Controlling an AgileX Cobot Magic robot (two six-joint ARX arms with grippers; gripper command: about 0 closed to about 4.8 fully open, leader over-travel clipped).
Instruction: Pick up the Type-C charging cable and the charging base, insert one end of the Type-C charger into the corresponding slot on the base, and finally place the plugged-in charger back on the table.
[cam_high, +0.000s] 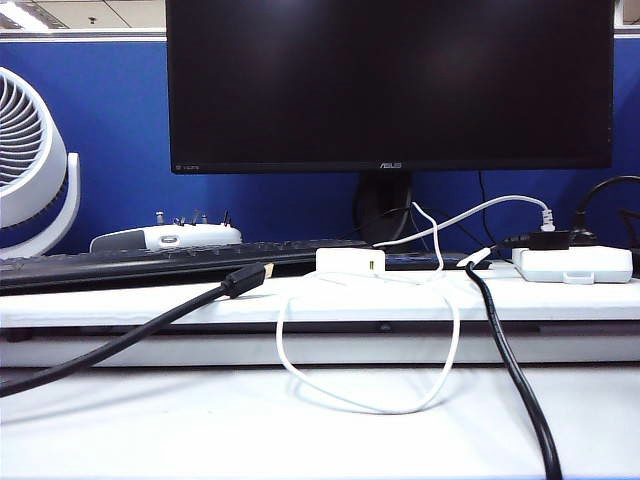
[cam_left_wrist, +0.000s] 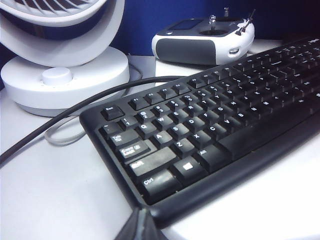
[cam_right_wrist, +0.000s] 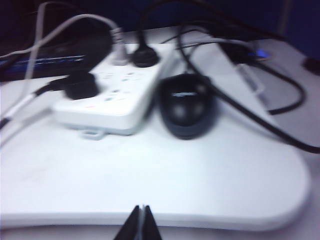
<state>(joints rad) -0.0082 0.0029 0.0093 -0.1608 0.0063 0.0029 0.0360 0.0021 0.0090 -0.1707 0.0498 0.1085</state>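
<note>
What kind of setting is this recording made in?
Most likely an office desk in a cubicle: a large ASUS monitor stands before a blue partition wall, with a black keyboard, a mouse and a desk fan on the white table.

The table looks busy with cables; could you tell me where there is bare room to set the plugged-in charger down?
Bare patches: the front table between the black cable and the Type-C cable loop, and the front right corner past the second black cable. The ledge around the charging base and power strip is crowded. Left gripper and right gripper are shut.
</note>
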